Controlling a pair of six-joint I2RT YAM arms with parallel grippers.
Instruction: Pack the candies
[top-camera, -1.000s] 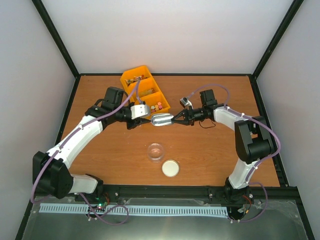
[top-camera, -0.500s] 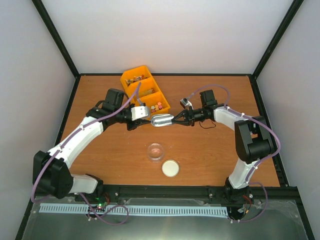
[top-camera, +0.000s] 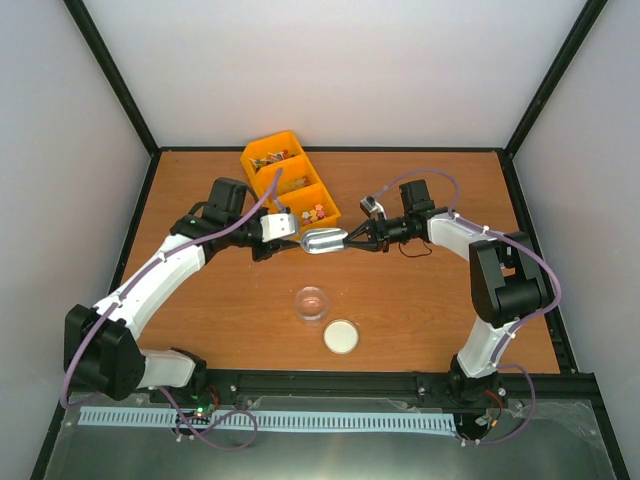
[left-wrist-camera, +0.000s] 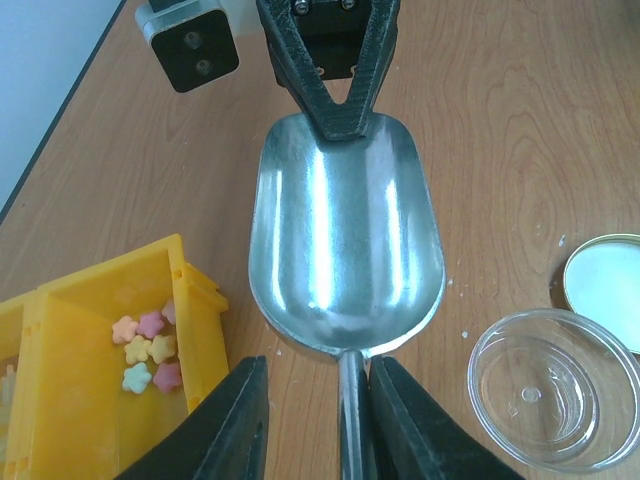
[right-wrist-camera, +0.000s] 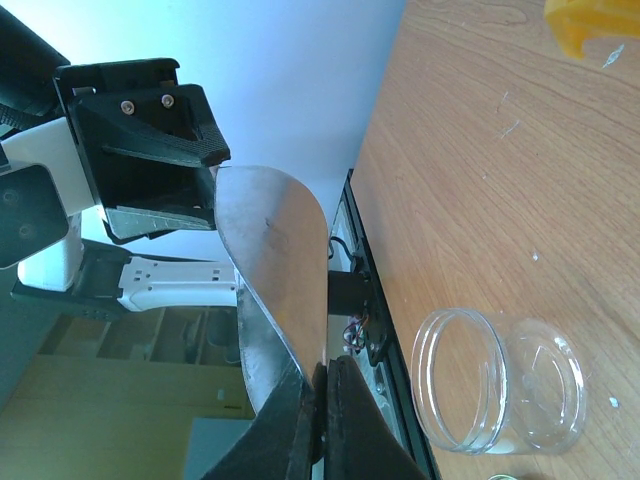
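Both arms reach inward: left pincer (left-wrist-camera: 308, 420) part open around scoop (left-wrist-camera: 345, 240) handle, right pincer (left-wrist-camera: 338, 118) pinched on bowl's rim.

A brown wooden table (top-camera: 420, 300) stands inside a booth of plain white walls (top-camera: 340, 70) with black frame bars (top-camera: 110, 75) at the corners; the light is soft and even

pastel flower-shaped candies (left-wrist-camera: 147, 350) lie loose in the yellow bin's end compartment
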